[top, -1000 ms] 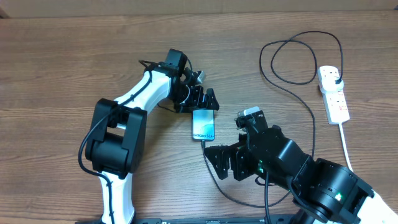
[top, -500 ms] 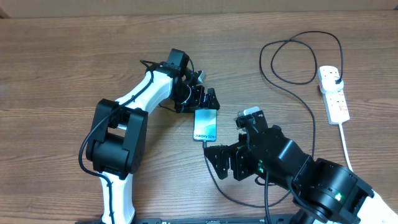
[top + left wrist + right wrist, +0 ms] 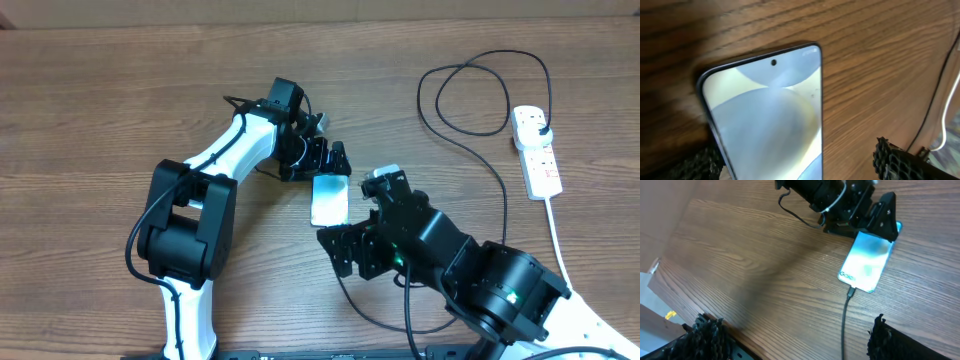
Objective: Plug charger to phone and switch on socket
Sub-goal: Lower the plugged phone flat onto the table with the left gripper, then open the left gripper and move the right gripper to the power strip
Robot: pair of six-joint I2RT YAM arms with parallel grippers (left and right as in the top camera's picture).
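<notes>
A slim smartphone (image 3: 329, 200) with a light blue lit screen lies flat on the brown wooden tabletop (image 3: 100, 100). The left claw (image 3: 328, 170) is at the phone's top end and is open, its fingers spread wider than the phone. The right claw (image 3: 796, 330) hangs just below the phone's bottom end, also wide open and holding nothing. The thin black charger cable (image 3: 843, 322) meets the phone's bottom edge with its tip. The narrow white power strip (image 3: 537, 155) lies well apart, to the right of the phone.
</notes>
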